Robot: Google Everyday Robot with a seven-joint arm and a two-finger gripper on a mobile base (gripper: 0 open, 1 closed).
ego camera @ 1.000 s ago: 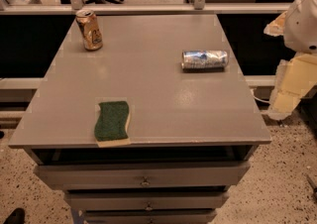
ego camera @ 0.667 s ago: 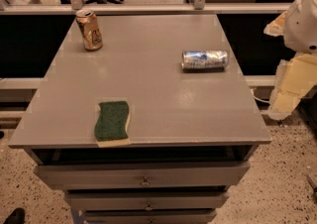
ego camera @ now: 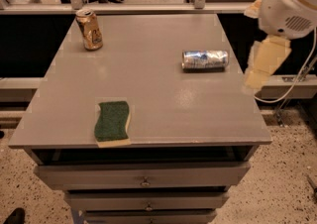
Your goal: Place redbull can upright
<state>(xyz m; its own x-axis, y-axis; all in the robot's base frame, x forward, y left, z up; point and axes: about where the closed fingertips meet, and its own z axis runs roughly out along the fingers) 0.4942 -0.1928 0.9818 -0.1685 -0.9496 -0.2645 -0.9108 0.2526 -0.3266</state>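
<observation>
The redbull can [ego camera: 205,60] is a slim silver can with blue patches. It lies on its side on the right part of the grey table top [ego camera: 163,99], long axis left to right. My gripper [ego camera: 261,64] hangs off the table's right edge, to the right of the can and apart from it, below the white arm housing [ego camera: 292,2]. It holds nothing that I can see.
A wider gold-brown can [ego camera: 89,29] stands upright at the back left of the table. A green sponge [ego camera: 113,121] lies near the front edge. Drawers [ego camera: 143,181] sit below the top. A white cable [ego camera: 297,82] hangs at the right.
My arm and gripper have moved left, closer to the table's right edge. The cans and the sponge have not moved.
</observation>
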